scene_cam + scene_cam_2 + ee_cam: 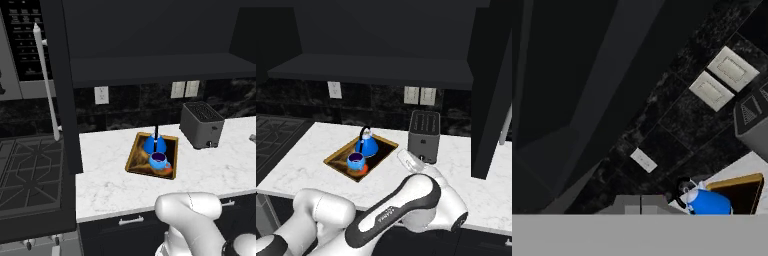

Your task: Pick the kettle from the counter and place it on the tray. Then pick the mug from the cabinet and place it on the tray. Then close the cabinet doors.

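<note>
The golden-brown tray (134,157) (336,159) lies on the white counter (110,185) (306,160). The blue cone-shaped kettle (155,144) (367,145) (708,202) stands in it at the back. The small blue mug (158,160) (355,161) sits in it at the front. Above, the dark cabinet (150,65) (371,70) is open. Its left door (67,100) and right door (491,90) swing out toward me. In the hand view my gripper (641,205) is shut on nothing, tilted, off to the kettle's side and facing the backsplash.
A grey toaster (201,125) (423,136) (752,120) stands right of the tray. A stove (30,170) lies left of the counter. Wall outlets (101,94) (420,95) (722,80) dot the dark backsplash. The left door's bar handle (45,80) hangs over the stove.
</note>
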